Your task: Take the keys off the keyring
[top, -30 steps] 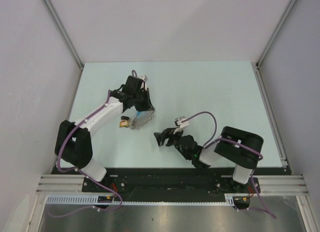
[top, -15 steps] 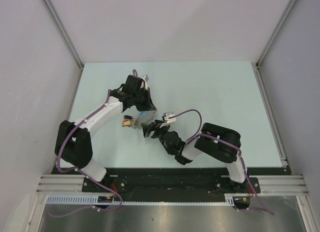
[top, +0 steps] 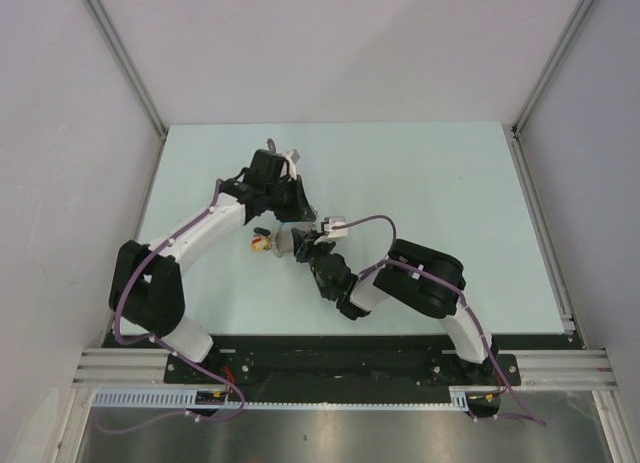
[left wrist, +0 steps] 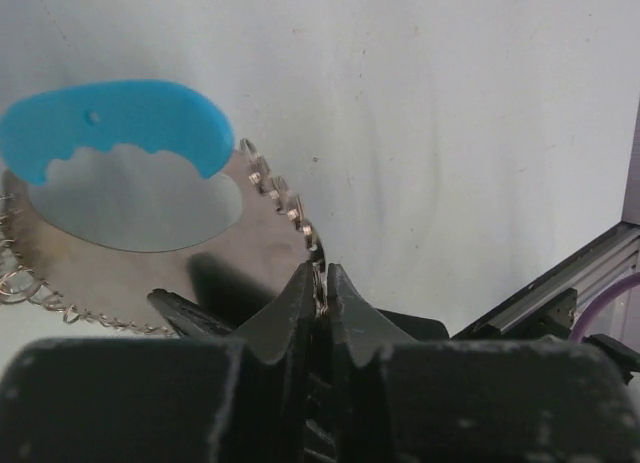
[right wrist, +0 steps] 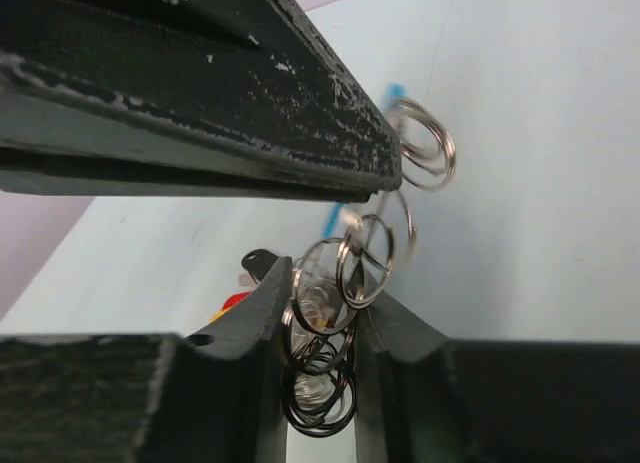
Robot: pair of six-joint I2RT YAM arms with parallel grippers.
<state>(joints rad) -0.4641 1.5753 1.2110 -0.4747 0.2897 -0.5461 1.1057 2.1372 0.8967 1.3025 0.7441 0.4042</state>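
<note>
In the left wrist view a bright blue strap (left wrist: pixel 120 123) lies over a shiny metal plate (left wrist: pixel 130 233), with a chain of small rings along its edge. My left gripper (left wrist: pixel 320 275) is pinched shut on one thin ring of that chain, the keyring (left wrist: pixel 319 258). In the right wrist view a bunch of linked metal rings (right wrist: pixel 335 323) hangs between my right gripper's (right wrist: pixel 325 288) fingers, which press it from both sides. From above, both grippers (top: pixel 290 215) (top: pixel 303 245) meet mid-table, with the keys (top: pixel 261 245) a small cluster just left of them.
The pale green table (top: pixel 420 183) is walled on three sides by white panels. The left gripper's dark finger (right wrist: pixel 200 93) crosses the top of the right wrist view. A fine coiled wire (left wrist: pixel 20 278) lies at the metal plate's left edge.
The right arm has swung left across the table to the left gripper, and its jaws have closed from wide open onto the rings. The left gripper's jaws have eased slightly.
</note>
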